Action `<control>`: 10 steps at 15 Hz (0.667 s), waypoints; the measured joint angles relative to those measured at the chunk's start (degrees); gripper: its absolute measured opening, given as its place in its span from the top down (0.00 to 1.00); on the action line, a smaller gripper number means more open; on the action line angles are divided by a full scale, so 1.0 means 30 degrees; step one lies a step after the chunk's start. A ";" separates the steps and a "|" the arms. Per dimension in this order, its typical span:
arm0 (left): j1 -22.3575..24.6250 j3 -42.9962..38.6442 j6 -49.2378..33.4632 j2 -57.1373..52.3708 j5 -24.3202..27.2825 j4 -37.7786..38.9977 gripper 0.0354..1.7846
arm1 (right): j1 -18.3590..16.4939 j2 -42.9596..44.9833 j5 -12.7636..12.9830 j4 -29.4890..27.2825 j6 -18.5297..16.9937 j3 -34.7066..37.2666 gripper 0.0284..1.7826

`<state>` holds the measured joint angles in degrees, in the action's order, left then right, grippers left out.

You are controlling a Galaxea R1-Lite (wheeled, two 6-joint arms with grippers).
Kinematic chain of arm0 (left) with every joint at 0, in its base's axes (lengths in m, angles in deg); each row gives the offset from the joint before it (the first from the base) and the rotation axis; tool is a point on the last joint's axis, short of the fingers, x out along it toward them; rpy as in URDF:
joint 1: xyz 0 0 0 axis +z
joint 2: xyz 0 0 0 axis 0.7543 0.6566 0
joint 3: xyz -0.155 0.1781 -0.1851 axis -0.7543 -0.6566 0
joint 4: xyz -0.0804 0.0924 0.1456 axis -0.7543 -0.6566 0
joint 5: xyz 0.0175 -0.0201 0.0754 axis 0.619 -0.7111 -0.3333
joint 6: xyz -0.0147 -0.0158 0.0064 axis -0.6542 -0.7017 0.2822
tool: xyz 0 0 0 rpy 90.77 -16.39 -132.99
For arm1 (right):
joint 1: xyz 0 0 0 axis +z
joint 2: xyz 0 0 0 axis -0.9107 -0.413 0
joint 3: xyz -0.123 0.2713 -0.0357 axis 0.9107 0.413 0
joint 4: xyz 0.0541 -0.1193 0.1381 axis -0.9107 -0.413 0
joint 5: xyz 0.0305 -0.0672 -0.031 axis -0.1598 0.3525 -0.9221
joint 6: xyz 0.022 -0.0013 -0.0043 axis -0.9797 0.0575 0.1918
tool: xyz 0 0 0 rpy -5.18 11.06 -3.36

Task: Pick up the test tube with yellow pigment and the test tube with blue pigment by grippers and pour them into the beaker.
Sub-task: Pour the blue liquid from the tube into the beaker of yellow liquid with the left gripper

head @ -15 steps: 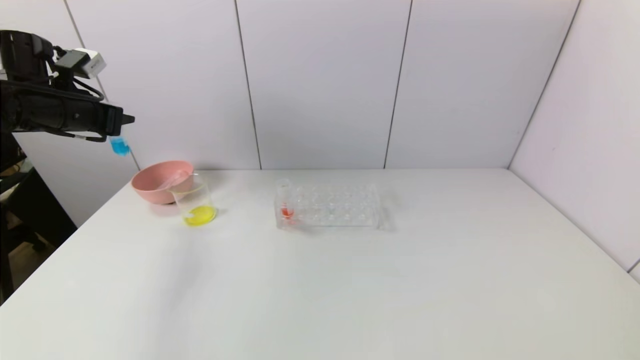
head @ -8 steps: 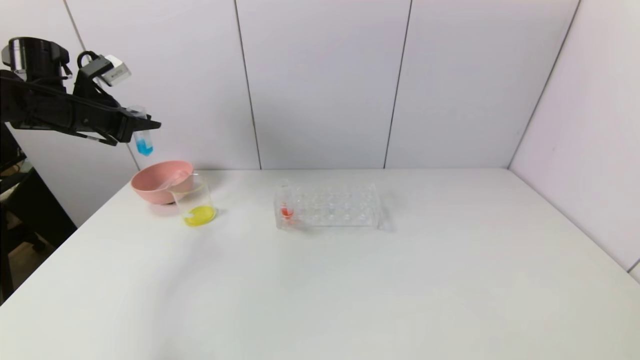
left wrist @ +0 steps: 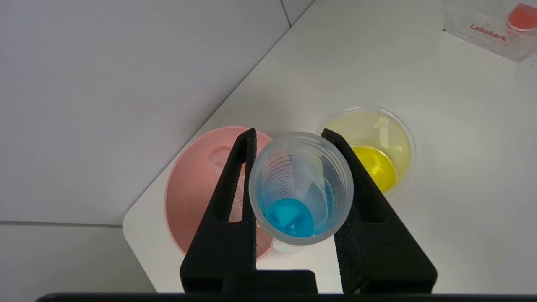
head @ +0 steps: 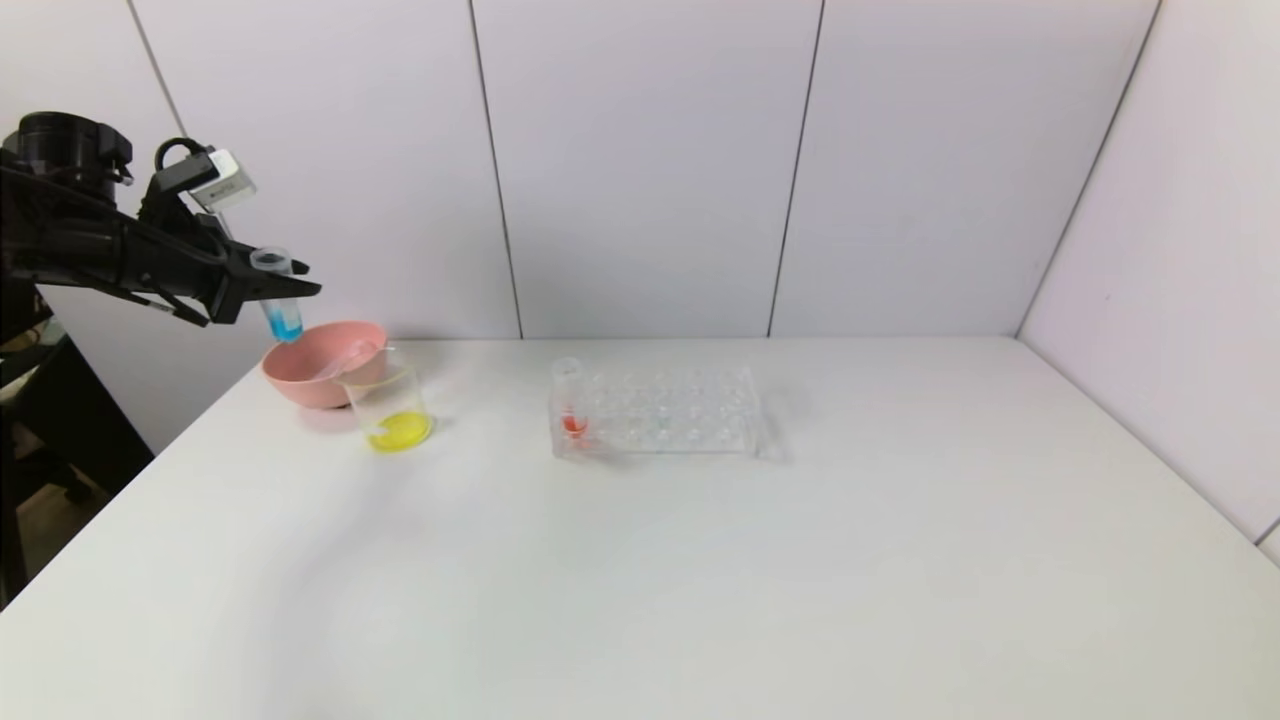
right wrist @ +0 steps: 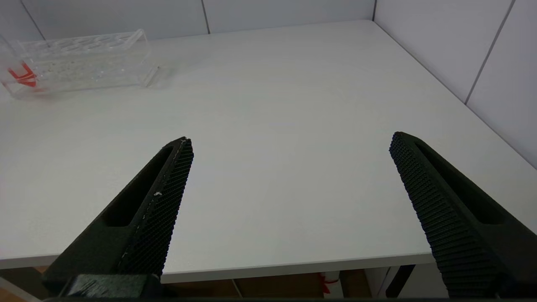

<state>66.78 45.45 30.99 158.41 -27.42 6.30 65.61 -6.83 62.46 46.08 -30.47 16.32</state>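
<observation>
My left gripper [head: 292, 285] is shut on the test tube with blue pigment [head: 281, 316], holding it nearly upright in the air above the left rim of the pink bowl. In the left wrist view the tube [left wrist: 300, 188] sits mouth-up between the fingers [left wrist: 235, 184], blue liquid at its bottom. The beaker [head: 392, 405] stands on the table just right of the bowl, below the tube, with yellow liquid in it [left wrist: 375, 165]. No tube holding yellow pigment shows. My right gripper [right wrist: 291, 142] hangs open and empty over the table's front right edge.
The pink bowl [head: 300, 375] touches the beaker's back left; a clear tube lies in it [left wrist: 222, 159]. A clear tube rack [head: 665, 412] stands mid-table with an orange-red tube [head: 570, 400] at its left end. A wall runs close behind.
My left gripper has come down and to the right with the blue tube, from high at the left edge to just over the pink bowl.
</observation>
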 joint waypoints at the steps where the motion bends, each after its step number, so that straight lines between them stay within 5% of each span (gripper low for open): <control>1: 0.0179 0.0049 0.0829 0.0000 0.0276 -0.0532 0.72 | 0.0000 0.0000 0.0008 0.0000 0.0008 0.0000 0.04; 10: 0.0553 0.0240 0.8720 0.0175 -0.0033 -0.4218 0.72 | 0.0000 0.0000 0.0008 0.0000 0.0000 0.0000 0.04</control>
<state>68.44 46.17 57.15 158.94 -27.51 -6.36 65.61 -6.83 62.48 46.08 -30.47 16.32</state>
